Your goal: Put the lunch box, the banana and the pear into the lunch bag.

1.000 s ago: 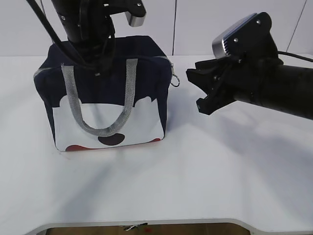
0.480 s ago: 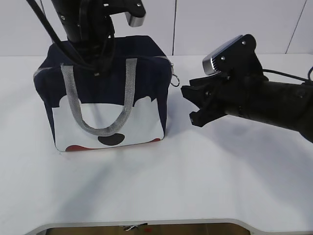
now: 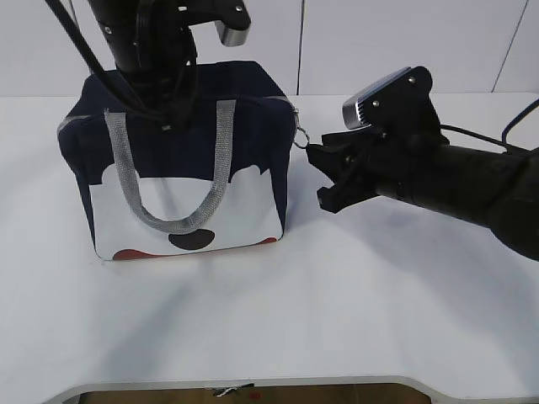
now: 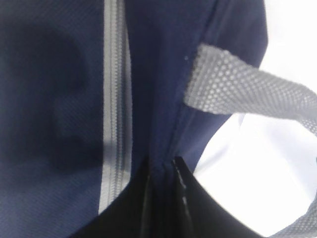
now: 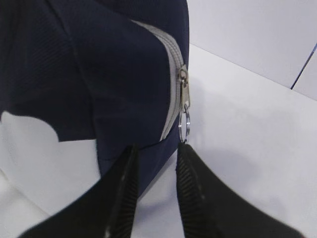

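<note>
The navy lunch bag (image 3: 189, 156) stands upright at the left of the white table, its grey zipper (image 5: 171, 69) drawn closed. From above, my left gripper (image 3: 171, 123) is shut on a fold of the bag's top fabric (image 4: 158, 144) beside the zipper (image 4: 115, 99) and a grey handle (image 4: 237, 94). My right gripper (image 3: 319, 178) is open at the bag's right end. Its fingertips (image 5: 182, 148) sit just below the ring pull (image 5: 184, 126), one fingertip almost touching it, with nothing between them. The lunch box, banana and pear are out of view.
The white table (image 3: 337, 303) stretches to the right of and in front of the bag, with its curved front edge (image 3: 253, 383) near the bottom. A white wall (image 3: 379, 42) stands behind.
My right gripper has moved left across the table toward the bag's right end and the ring pull. The left gripper and the bag have not moved.
</note>
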